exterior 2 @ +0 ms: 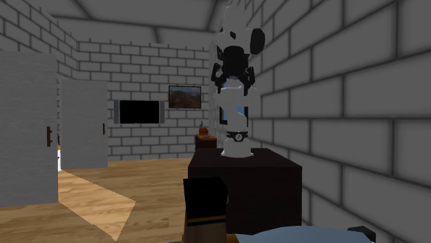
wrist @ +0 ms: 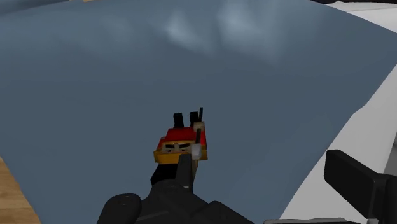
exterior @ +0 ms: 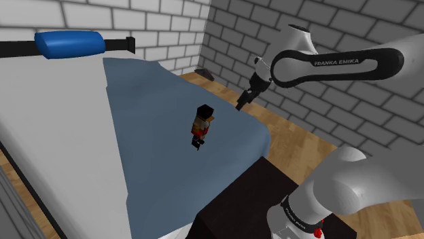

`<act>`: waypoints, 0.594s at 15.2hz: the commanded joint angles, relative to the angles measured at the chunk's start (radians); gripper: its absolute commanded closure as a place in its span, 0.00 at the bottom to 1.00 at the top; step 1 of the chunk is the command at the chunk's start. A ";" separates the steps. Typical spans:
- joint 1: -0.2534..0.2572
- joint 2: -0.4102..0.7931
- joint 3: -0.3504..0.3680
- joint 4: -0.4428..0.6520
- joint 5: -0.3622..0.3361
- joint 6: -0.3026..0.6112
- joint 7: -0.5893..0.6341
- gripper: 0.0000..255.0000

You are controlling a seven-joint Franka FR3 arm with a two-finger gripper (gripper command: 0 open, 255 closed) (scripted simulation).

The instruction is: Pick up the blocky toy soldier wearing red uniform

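On the slate-blue blanket of a bed, right of its bare white sheet, the shoulder view has the blocky toy soldier, black-capped, red-coated and black-legged. It appears to stand, so its long axis looks vertical with the head uppermost. The all-black two-finger gripper hangs above the blanket's right edge, so the soldier is left of it, lower and a little nearer. The coming reach, I judge, goes left and down. In the second exterior view the soldier shows its black cap at the near bottom edge, with the gripper far behind and higher, in front of the white arm on its dark box stand. In the wrist view the soldier is ahead of the gripper, cap closest, face and red chest toward the lens, legs farthest. The two fingers stand apart, gripping nothing, and the soldier sits closer to one finger than centred between them.
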 commanded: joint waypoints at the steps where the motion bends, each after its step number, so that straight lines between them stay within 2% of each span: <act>1: 0.001 0.058 -0.022 -0.024 0.002 0.095 -0.015 0.00; 6: 0.026 0.248 -0.079 -0.043 0.039 0.326 -0.067 0.00; 9: 0.062 0.380 -0.121 -0.031 0.101 0.457 -0.126 0.00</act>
